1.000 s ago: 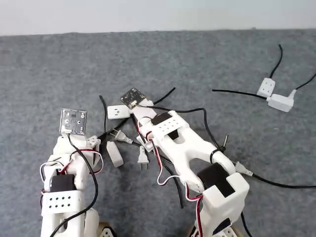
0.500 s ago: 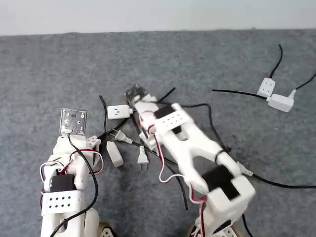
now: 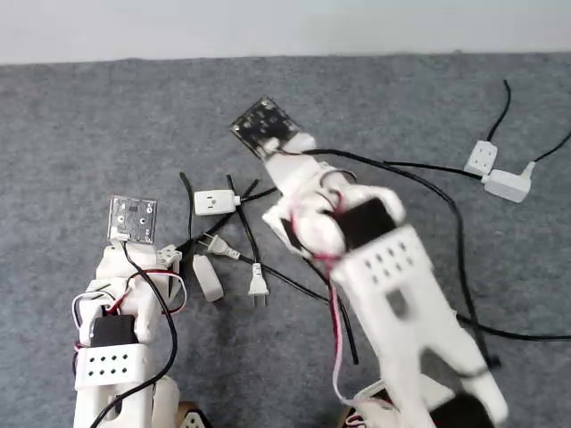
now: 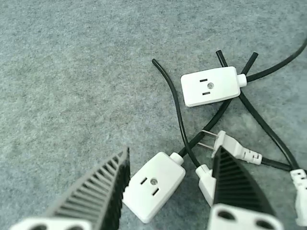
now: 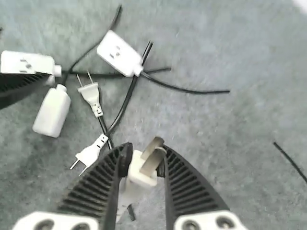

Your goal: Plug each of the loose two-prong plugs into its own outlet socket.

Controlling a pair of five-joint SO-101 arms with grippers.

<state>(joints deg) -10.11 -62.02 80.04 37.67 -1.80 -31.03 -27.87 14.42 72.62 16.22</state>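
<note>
Nearest first: the left arm (image 3: 116, 343) sits at the near edge. The left end effector (image 4: 172, 153) hangs over the near socket (image 4: 153, 184), fingers spread wide and gripping nothing. That near socket, a white two-slot block on a short black cord, lies flat on the grey tabletop (image 3: 89, 116) and anchors everything below.

Just beyond it lies a loose plug (image 4: 232, 147), prongs bare, close to one finger of the left end effector (touching or not, cannot tell). Beside the near socket, on the right arm's side, a second loose plug (image 3: 257, 283) lies with its prongs toward the near edge.

Further beyond the near socket, past the first plug, is the far socket (image 3: 214, 201), white and face up, with black cords crossing by its cord end.

The right arm (image 3: 393, 267) stretches to the right of the near socket and farther back. The right end effector (image 5: 144, 151) is clamped on a held plug (image 5: 140, 175): white body pinched between the fingers, two flat prongs sticking out free.

Far to the right and behind the near socket, well apart from the cluster, a spare socket (image 3: 480, 158) and another socket with a plug already in it lie touching.
</note>
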